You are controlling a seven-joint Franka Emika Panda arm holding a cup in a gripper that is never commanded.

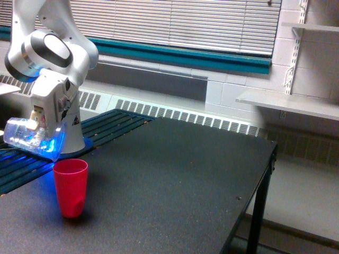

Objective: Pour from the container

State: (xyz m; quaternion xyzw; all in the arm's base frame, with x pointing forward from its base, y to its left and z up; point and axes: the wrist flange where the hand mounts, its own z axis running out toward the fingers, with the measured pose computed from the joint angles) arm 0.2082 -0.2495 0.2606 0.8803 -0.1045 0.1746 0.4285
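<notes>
The clear plastic container (pixel 29 138) lies almost on its side in the air at the exterior view's left, its mouth pointing down to the right just above the red cup (pixel 70 186). My gripper (pixel 39 127) is shut on it, lit blue from below. The container looks see-through and empty now; no pieces show inside it. The red cup stands upright on the black table (pixel 169 185), directly under the container's lip. What lies inside the red cup is hidden by its wall.
The arm's white base (pixel 71 135) stands behind the cup on a dark slatted surface (pixel 114 124). The table's edge and leg (pixel 259 211) are at the exterior view's right. A grey shelf (pixel 288 103) juts from the wall beyond.
</notes>
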